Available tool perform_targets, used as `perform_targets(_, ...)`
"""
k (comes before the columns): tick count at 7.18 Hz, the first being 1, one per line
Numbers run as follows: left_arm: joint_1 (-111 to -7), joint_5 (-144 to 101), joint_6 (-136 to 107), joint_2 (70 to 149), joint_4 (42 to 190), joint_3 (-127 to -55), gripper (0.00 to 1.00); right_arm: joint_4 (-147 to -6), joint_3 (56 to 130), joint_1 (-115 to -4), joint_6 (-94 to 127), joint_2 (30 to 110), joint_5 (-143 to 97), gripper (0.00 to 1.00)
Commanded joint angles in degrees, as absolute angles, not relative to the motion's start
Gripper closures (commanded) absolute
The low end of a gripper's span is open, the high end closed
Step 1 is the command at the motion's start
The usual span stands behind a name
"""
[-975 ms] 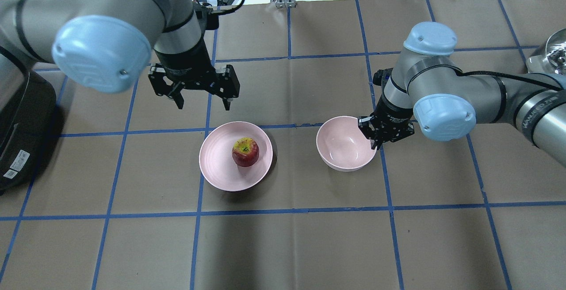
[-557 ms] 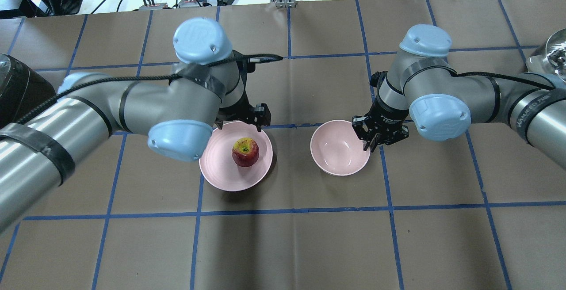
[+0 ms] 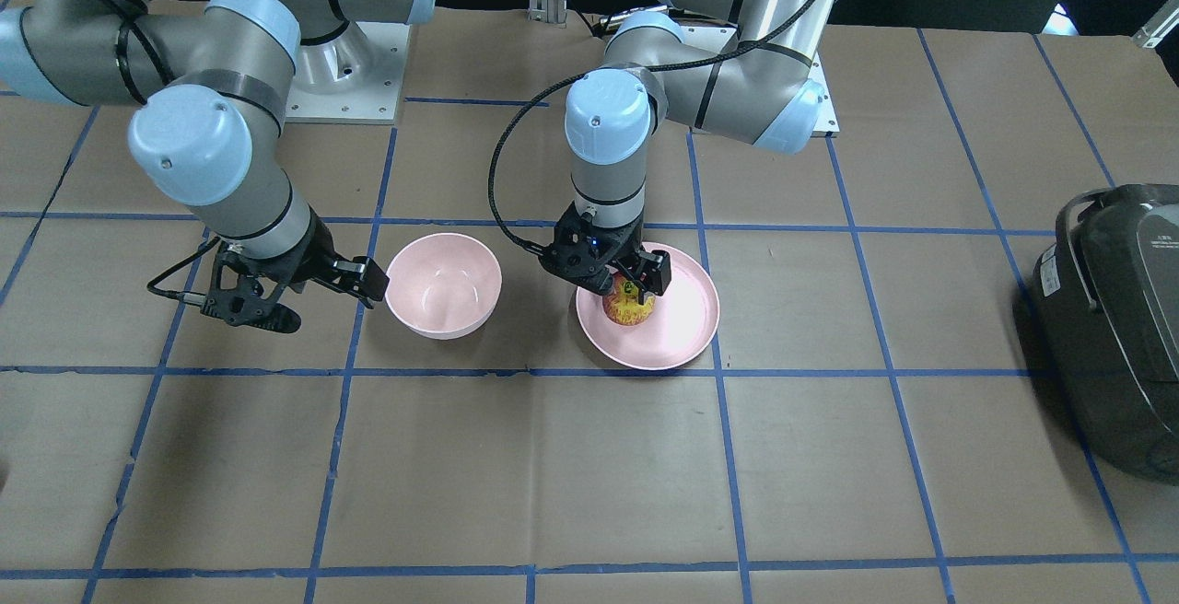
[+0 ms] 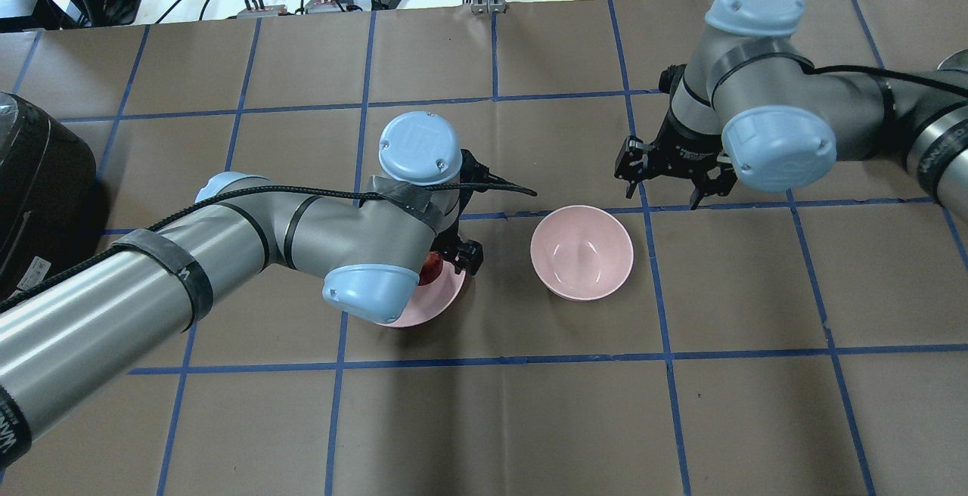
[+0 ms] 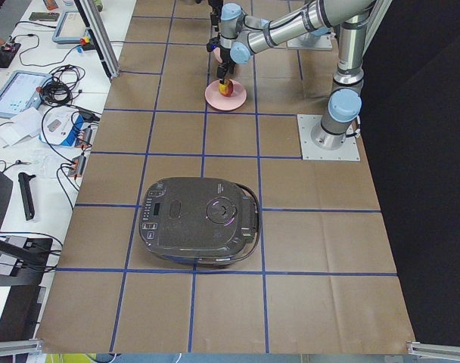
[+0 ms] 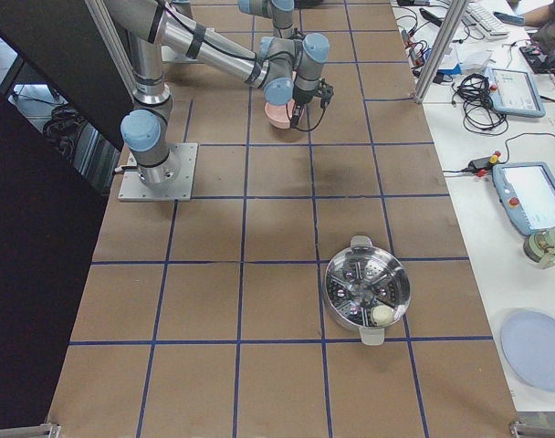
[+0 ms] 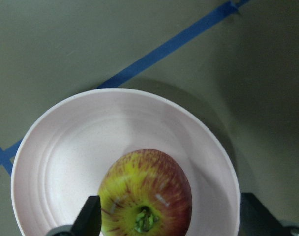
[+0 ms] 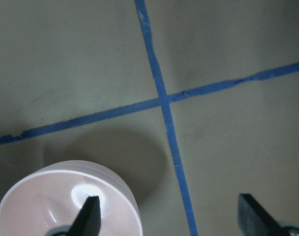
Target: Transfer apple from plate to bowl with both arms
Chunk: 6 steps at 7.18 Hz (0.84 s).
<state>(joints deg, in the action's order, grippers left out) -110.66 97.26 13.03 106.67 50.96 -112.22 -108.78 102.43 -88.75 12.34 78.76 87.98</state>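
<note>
The red and yellow apple sits on the flat pink plate. My left gripper is down over it, open, with one finger on each side. The left wrist view shows the apple between the fingertips on the plate. In the overhead view the left arm hides most of the apple. The deep pink bowl stands empty to the plate's right. My right gripper is open and empty, raised beyond the bowl's far right rim. The right wrist view shows the bowl at lower left.
A black rice cooker stands at the table's left end. A steel pot stands at the right end. Brown paper with blue tape lines covers the table. Cables and devices lie beyond the far edge.
My left arm swung in and lowered its open gripper around the apple. My right gripper let go of the bowl's rim, opened and drew back from the bowl.
</note>
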Motion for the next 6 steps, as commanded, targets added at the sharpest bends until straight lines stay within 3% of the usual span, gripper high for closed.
perform_targets(1, -110.65, 98.96, 22.73, 106.87, 50.80, -112.24, 0.00, -101.46, 92.94, -86.84, 11.95, 81.98, 90.69, 0.00)
perform_targets(3, -110.57, 100.37, 26.63, 107.05, 50.71, -112.76, 0.00, -100.11, 89.31, -86.92, 11.95, 84.36, 90.88, 0.00)
perform_targets(6, -110.57, 100.55, 31.61, 110.55, 47.55, -112.24, 0.00, -99.66, 89.65, -87.19, 11.95, 83.94, 90.09, 0.00)
